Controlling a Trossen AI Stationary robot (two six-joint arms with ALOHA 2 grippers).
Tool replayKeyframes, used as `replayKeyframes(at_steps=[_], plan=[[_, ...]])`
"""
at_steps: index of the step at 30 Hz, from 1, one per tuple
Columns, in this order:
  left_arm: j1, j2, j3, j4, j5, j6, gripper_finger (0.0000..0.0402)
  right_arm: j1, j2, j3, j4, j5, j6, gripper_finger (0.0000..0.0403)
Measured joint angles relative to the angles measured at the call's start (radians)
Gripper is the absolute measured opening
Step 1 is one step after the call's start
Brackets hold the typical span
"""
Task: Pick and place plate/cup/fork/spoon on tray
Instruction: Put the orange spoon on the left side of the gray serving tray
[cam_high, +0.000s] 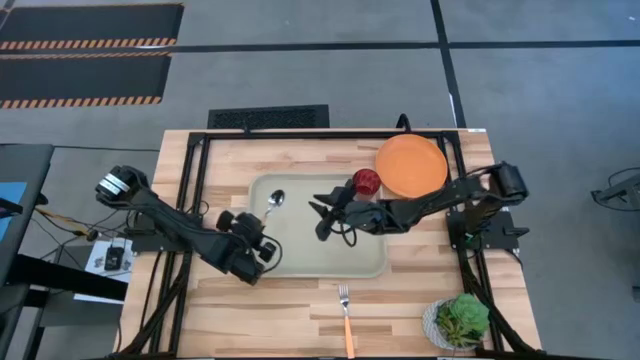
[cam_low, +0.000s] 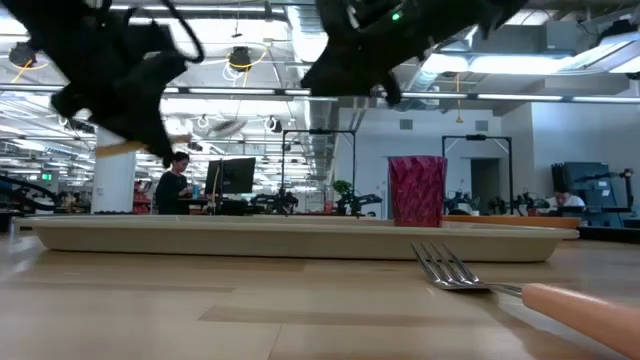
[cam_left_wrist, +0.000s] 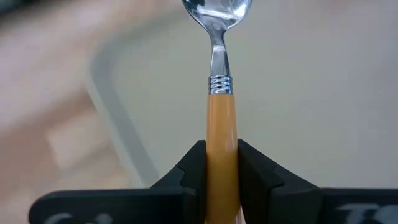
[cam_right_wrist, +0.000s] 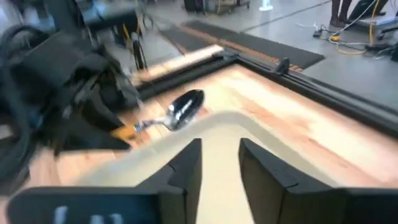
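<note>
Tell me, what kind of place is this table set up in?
It looks like a robotics lab or workshop hall, not a home. The wooden table sits in a black metal frame on a grey floor with hazard-striped mats. Behind it, a person works at a monitor under exposed ceiling ducts.

Grey floor, striped mats, bright ceiling lights beyond.

No legible text anywhere.

From my low view the fork handle runs off the frame edge. In my left wrist view the spoon bowl is cropped and its handle end hidden between fingers.
</note>
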Motion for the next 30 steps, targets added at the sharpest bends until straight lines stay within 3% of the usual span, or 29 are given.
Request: replayKeyframes(at_steps=[6,10,21,30], plan=[[0.01,-0.101,-0.234,0.361,0.096,-0.043,0.0044,0.031,-0.084,0.0,-0.136,0.001,-0.086,0.0016],[0.049,-0.123,-0.349,0.52,0.099,-0.085,0.0044,0.059,-0.098,0.0,-0.147,0.006,-0.103,0.0021],[0.205,-0.118,-0.363,0.536,0.196,-0.094,0.0044,0.086,-0.098,0.0,-0.144,0.019,-0.106,0.0008],[0.231,-0.118,-0.363,0.525,0.246,-0.137,0.0055,0.085,-0.098,0.0,-0.144,0.019,-0.113,0.0011]])
